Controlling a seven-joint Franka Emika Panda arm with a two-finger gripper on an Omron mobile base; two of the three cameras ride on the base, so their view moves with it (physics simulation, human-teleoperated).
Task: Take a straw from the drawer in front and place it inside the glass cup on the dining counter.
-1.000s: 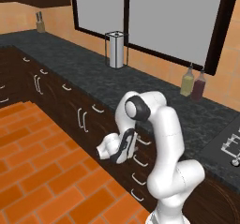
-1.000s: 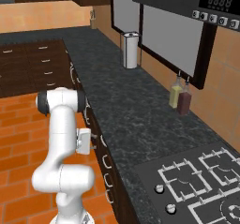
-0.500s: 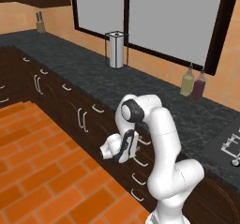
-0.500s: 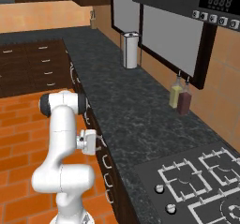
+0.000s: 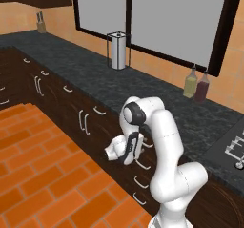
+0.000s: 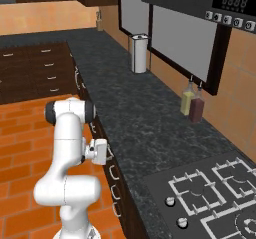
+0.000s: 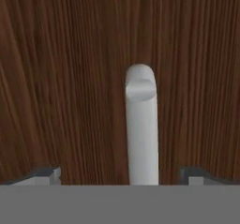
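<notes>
The end effector [image 7: 121, 174], jaws spread wide, closes in on the silver handle [image 7: 140, 124] of the dark wooden drawer [image 7: 70, 78] beneath the black speckled surface [image 5: 157, 103], the opening step of the job. Next, judging by the bar sitting between the fingertips [image 7: 47, 174], comes a squeeze and a straight pull. Compared with a second ago, the hand has swung lower and nearer the drawer front; the straw presumably lies inside, unseen.

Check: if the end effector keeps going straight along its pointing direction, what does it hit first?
Likely the silver handle, centred between the open end effector's fingertips. The drawer front lies right behind it. Exact gap to the handle is hard to judge.
</notes>
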